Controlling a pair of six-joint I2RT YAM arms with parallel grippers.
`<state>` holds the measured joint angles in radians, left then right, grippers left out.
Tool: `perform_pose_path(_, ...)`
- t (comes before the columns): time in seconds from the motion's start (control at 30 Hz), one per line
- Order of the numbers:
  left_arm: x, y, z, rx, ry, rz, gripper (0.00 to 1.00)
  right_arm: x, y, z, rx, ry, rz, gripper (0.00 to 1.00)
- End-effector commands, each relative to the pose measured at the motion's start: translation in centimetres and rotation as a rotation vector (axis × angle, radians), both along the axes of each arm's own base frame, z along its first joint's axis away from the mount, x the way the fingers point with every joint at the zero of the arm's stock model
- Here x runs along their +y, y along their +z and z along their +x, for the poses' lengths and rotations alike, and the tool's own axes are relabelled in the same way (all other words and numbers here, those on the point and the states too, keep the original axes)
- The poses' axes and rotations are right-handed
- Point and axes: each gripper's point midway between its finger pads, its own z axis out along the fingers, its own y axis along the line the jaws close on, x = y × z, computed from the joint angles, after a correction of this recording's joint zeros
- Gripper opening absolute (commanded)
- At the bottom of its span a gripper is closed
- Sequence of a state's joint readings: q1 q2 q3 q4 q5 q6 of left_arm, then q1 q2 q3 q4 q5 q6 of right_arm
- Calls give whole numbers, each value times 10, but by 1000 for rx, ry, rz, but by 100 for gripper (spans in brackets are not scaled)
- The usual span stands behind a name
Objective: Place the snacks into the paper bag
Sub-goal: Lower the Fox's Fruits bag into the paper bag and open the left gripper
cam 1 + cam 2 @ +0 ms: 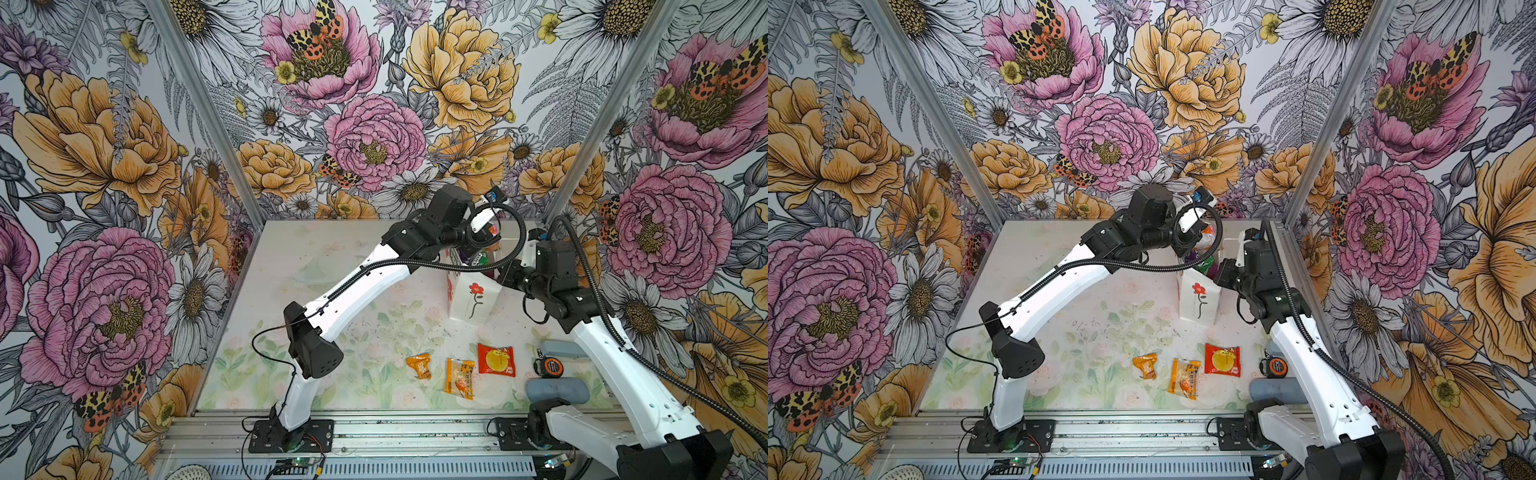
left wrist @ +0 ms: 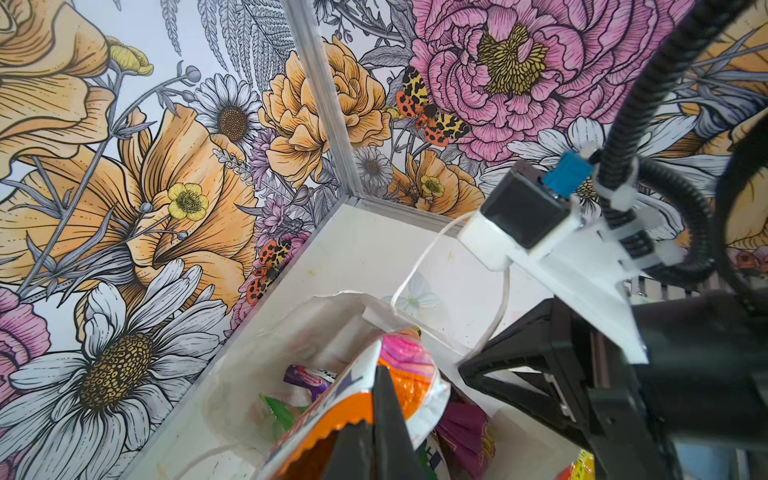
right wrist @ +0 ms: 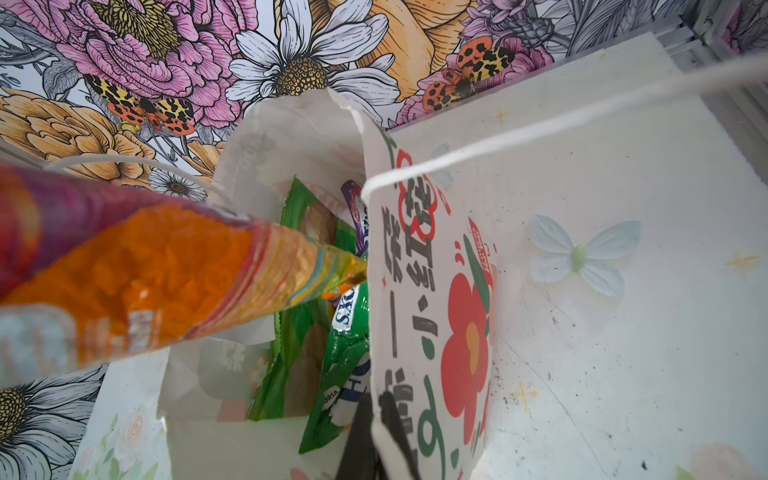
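Note:
The white paper bag (image 1: pixel 473 299) (image 1: pixel 1198 299) with a red flower print stands upright at the back right. My left gripper (image 2: pixel 374 399) is shut on an orange and purple snack packet (image 2: pixel 411 374) (image 3: pixel 145 282), tilted into the bag's mouth. My right gripper (image 3: pixel 376 399) is shut on the bag's right wall near its rim. Green packets (image 3: pixel 299 332) and a purple one (image 2: pixel 307 378) lie inside. A small orange sachet (image 1: pixel 419 365), a longer orange one (image 1: pixel 459 378) and a red one (image 1: pixel 496 360) lie flat on the table in front.
An orange-black tape measure (image 1: pixel 549 367) and two grey-blue oblong cases (image 1: pixel 557 390) (image 1: pixel 563 348) lie at the front right beside my right arm. A white cord handle (image 3: pixel 540 124) stretches above the bag. Flowered walls close in on three sides.

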<state>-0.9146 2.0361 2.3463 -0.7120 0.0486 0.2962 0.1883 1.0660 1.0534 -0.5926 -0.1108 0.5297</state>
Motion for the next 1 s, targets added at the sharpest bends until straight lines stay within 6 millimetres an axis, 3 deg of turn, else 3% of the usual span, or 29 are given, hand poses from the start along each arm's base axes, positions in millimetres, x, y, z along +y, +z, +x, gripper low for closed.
perform_pose_path(0.0,-5,-4,1,-37,-51,42,0,5,14,-2,-30,31,6,0)
perform_pose_path(0.4,1,-33,19,-18,-55,134,0,4,15,-1,-29,25,6,0)
perform_pose_path(0.67,-29,-65,15,-21,-79,200,0,2,19,-1,-40,18,2,0)
perform_pose_path(0.97,-44,-70,11,-33,-133,190,0,-2,21,-5,-51,1,0,0)
